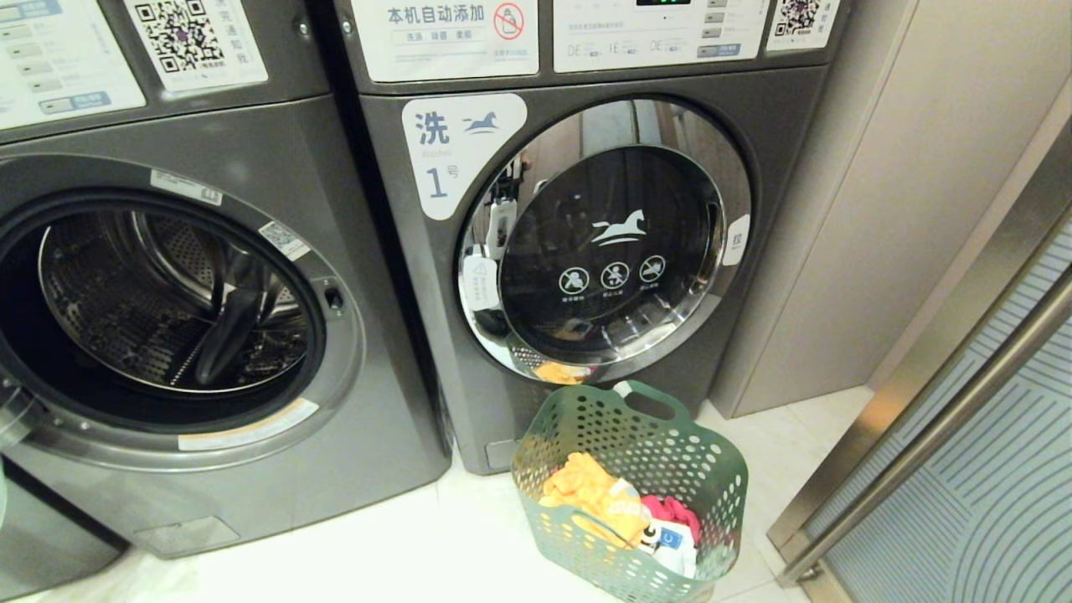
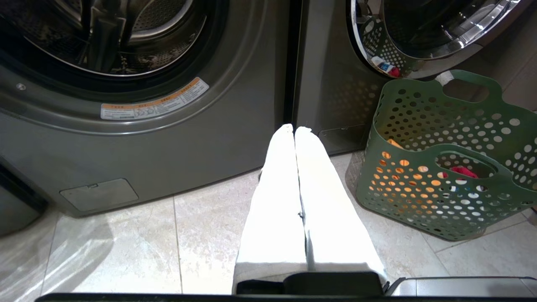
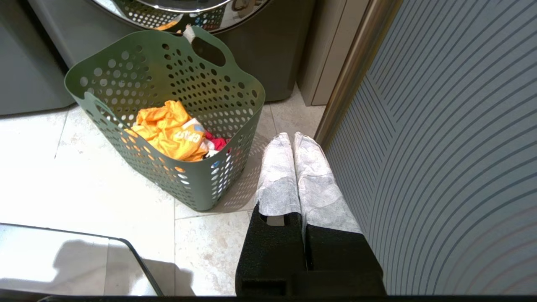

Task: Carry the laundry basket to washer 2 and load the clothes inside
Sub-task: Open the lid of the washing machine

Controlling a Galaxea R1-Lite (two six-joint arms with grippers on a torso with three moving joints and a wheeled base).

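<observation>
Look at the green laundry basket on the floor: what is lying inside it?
Inside the laundry basket lie a crumpled yellow garment, a red-magenta garment and a bit of white printed fabric. Whatever lies beneath these, and the basket's bottom, is covered.

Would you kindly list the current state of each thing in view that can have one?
Dark grey washer on the left: door open, drum empty.
Dark grey washer labelled 1: round chrome-rimmed glass door closed.
Green perforated plastic laundry basket: upright on the floor before washer 1, loaded.
Yellow garment, red-magenta garment, white printed shirt: in the basket.
Left gripper: shut, empty.
Right gripper: shut, empty.
</observation>
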